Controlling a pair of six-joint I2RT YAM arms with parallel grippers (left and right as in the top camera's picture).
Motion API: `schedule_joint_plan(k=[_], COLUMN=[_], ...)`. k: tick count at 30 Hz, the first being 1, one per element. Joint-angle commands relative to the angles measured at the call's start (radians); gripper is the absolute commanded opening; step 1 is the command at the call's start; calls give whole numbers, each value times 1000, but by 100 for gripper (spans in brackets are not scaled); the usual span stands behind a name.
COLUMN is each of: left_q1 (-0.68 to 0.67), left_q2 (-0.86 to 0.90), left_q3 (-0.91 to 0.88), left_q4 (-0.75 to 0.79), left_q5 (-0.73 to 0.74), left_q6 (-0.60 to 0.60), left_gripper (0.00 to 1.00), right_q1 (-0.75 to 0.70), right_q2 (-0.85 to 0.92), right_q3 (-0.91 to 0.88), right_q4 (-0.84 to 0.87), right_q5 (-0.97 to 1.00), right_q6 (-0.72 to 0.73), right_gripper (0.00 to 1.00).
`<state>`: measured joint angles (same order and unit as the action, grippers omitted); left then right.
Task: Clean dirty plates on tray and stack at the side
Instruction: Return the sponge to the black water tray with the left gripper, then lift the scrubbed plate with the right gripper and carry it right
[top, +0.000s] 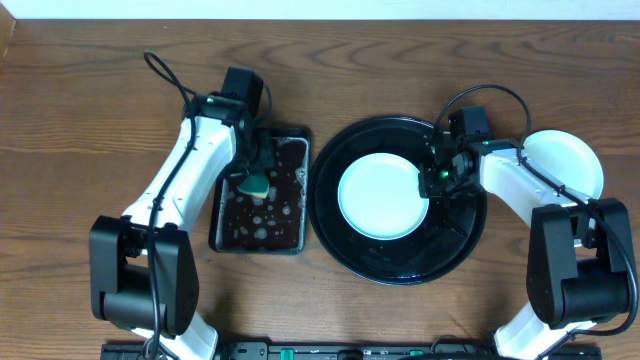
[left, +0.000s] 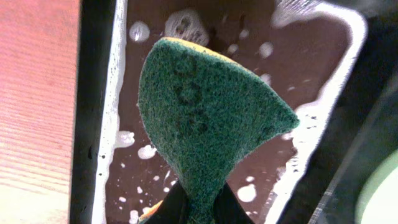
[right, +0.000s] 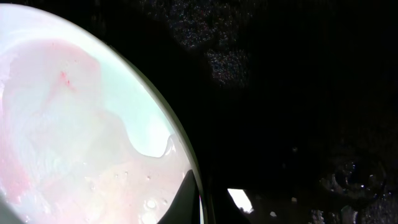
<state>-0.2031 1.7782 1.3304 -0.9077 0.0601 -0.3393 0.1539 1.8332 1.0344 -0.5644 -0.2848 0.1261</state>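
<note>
Bench (top: 80, 80) in overhead view is carrying round black tray (top: 325, 165), pale plate (top: 380, 195) lying inside it, left of centre. Second plate (top: 565, 160) is sitting on bench just right of tray. Left fingers (top: 252, 172) are hanging over rectangular tray (top: 230, 235), pinching green sponge (top: 256, 186). Right fingers (top: 437, 180) are sitting at plate's right edge.

Left wrist: sponge (left: 205, 118) is being squeezed at its lower end between fingers, with foam flecks dotting wet rectangular tray (left: 298, 56) below.

Right wrist: plate (right: 74, 124) is showing pinkish film. Fingers are straddling its rim, narrow, gripping it.
</note>
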Motion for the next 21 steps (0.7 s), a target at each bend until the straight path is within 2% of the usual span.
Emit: schedule_joint_plan(k=[1,7,21], left_q1=[2,2,2], left_q2=[8,8,8], left_q3=[-50,-136,-188], left_q4=[24,88,178], left_q5=[-13,-13,-8], left_q6=[10,10,5], left_gripper=[7,8,11], right_q1=[11,1,47], right_q2=[27,-50,-408], right_q3=[-22,-4,-4], right_q4=[0,5,1], right_q5=[45,54,492], right_q6=[15,1,-91], right_gripper=[1,1,1])
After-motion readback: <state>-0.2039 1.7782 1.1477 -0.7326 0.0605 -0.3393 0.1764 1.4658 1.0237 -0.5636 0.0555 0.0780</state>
